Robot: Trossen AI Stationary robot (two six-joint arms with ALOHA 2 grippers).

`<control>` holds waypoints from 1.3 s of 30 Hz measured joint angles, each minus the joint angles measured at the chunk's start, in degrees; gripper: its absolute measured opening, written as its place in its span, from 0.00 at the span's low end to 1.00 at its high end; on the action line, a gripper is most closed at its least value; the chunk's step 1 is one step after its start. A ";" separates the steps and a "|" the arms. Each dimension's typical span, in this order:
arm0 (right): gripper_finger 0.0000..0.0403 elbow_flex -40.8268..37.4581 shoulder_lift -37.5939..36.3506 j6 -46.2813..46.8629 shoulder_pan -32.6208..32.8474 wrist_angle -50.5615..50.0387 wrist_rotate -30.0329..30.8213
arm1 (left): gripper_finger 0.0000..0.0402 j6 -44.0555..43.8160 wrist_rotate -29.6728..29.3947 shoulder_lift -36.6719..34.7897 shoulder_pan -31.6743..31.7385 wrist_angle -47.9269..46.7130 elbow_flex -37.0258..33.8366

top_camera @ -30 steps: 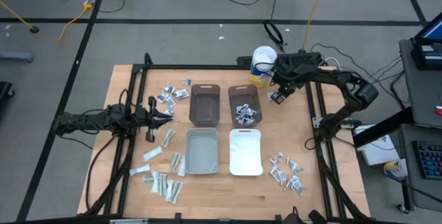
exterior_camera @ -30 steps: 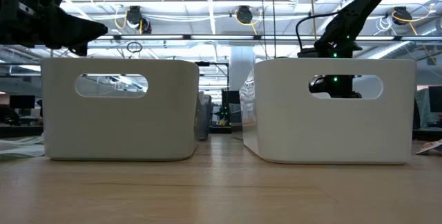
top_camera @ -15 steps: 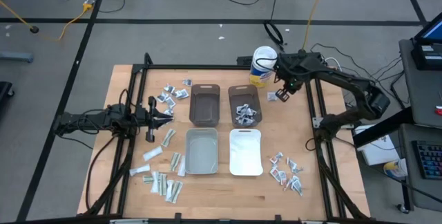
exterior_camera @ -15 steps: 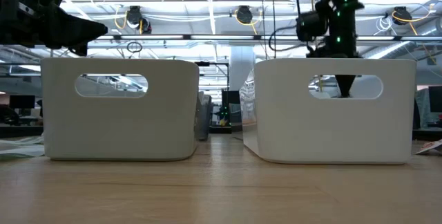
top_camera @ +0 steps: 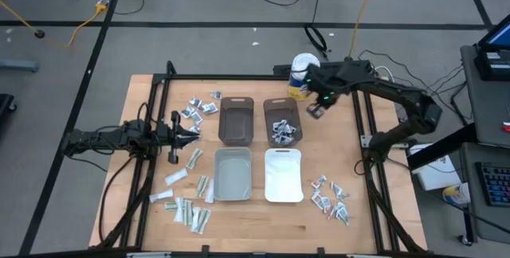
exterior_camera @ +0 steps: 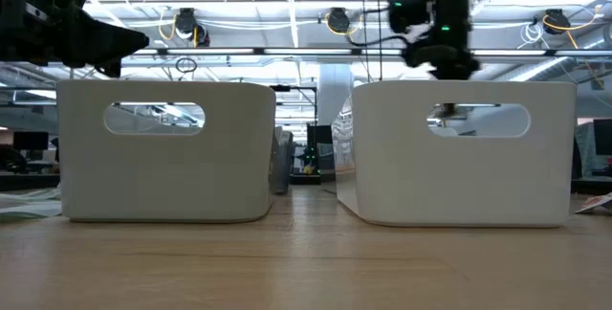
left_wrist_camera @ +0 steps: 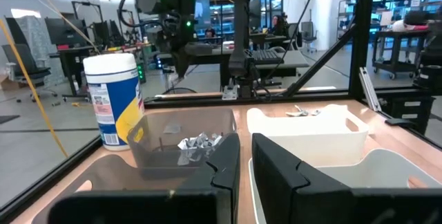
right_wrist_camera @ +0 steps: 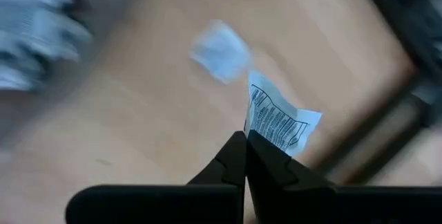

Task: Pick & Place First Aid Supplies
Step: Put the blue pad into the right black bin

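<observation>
The wooden table stands on grey floor; the low view shows workshop ceiling lights. 4 bins sit mid-frame: 2 brown bins, 1 grey bin, 1 white bin. Packets lie lower left, upper left and lower right, count unclear. Right gripper, upper right beside the tub, is clenched on 1 printed packet. Left gripper, centre left, fingers nearly closed, empty.

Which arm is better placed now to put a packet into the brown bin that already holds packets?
The right: its gripper is shut on a packet just beside that brown bin. The left gripper waits farther off, holding nothing.
</observation>
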 joint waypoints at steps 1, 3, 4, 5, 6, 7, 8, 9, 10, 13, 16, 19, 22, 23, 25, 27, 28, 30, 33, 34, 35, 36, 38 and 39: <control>0.00 1.27 1.42 0.24 0.87 0.29 -0.94 | 0.12 0.00 0.00 0.02 -0.01 -0.02 -0.01; 0.00 3.99 4.00 0.31 2.53 0.15 -1.58 | 0.12 0.00 0.00 0.02 -0.01 -0.02 -0.01; 0.00 5.36 5.34 0.32 3.33 0.06 -1.34 | 0.12 0.00 0.00 0.01 0.00 0.00 -0.01; 0.00 6.68 6.67 0.32 4.10 -0.16 -1.21 | 0.12 0.00 0.00 0.01 0.00 -0.02 -0.01; 0.00 8.04 8.06 0.32 4.91 -0.48 -1.09 | 0.12 0.00 0.00 0.02 -0.01 -0.02 -0.02; 0.00 9.42 9.42 0.32 5.69 -0.35 -1.12 | 0.12 0.00 0.00 0.00 -0.01 -0.01 -0.01; 0.00 11.03 10.85 0.32 6.52 -0.16 -1.29 | 0.12 0.00 0.00 0.00 -0.02 -0.02 -0.01; 0.00 12.64 12.12 0.32 7.13 -0.18 -2.32 | 0.12 0.00 0.00 0.02 0.00 -0.02 -0.02; 0.00 14.19 13.36 0.30 7.74 -0.25 -2.85 | 0.12 0.00 0.00 0.00 -0.02 -0.02 0.00; 0.00 19.63 17.31 0.06 9.25 -0.75 -3.90 | 0.12 0.00 0.00 0.01 0.00 -0.01 0.00; 0.00 25.21 20.79 -0.11 10.35 -1.96 -3.91 | 0.12 0.00 0.00 0.02 0.00 0.00 -0.02; 0.00 29.67 23.52 -0.24 11.01 -3.00 -3.98 | 0.12 0.00 0.00 0.00 0.00 0.00 -0.02; 0.00 30.77 24.96 -0.25 11.27 -2.43 -4.08 | 0.12 0.00 0.00 0.02 -0.02 -0.02 -0.01; 0.00 30.27 25.14 -0.22 11.26 -1.73 -4.07 | 0.12 0.00 0.00 0.01 -0.01 -0.02 -0.01; 0.00 28.80 25.63 -0.19 11.24 -0.45 -3.98 | 0.12 0.00 0.00 0.00 -0.02 -0.02 -0.02; 0.00 26.92 26.04 0.02 11.19 0.85 -3.93 | 0.12 0.00 0.00 0.02 0.00 -0.02 0.00; 0.00 25.77 26.10 0.22 11.20 2.17 -3.92 | 0.12 0.00 0.00 0.02 -0.02 -0.02 -0.02; 0.00 23.43 26.01 0.28 11.48 5.42 -3.91 | 0.12 0.00 0.00 0.01 0.00 -0.02 -0.01; 0.00 20.16 25.99 0.11 11.87 9.14 -3.87 | 0.12 0.00 0.00 0.00 -0.02 -0.02 -0.02; 0.00 19.13 26.04 -0.06 11.87 10.17 -3.85 | 0.12 0.00 0.00 0.00 -0.02 -0.02 -0.02; 0.00 18.16 26.02 -0.38 11.91 11.46 -3.87 | 0.12 0.00 0.00 0.02 -0.02 -0.02 -0.01; 0.00 17.12 25.98 -0.97 11.92 13.06 -3.83 | 0.12 0.00 0.00 0.00 -0.02 -0.02 0.00; 0.00 14.91 25.97 -2.07 12.08 16.47 -3.68 | 0.12 0.00 0.00 0.00 -0.02 -0.02 0.00; 0.00 13.82 25.99 -2.90 12.17 18.33 -3.63 | 0.12 0.00 0.00 0.02 -0.01 -0.02 -0.02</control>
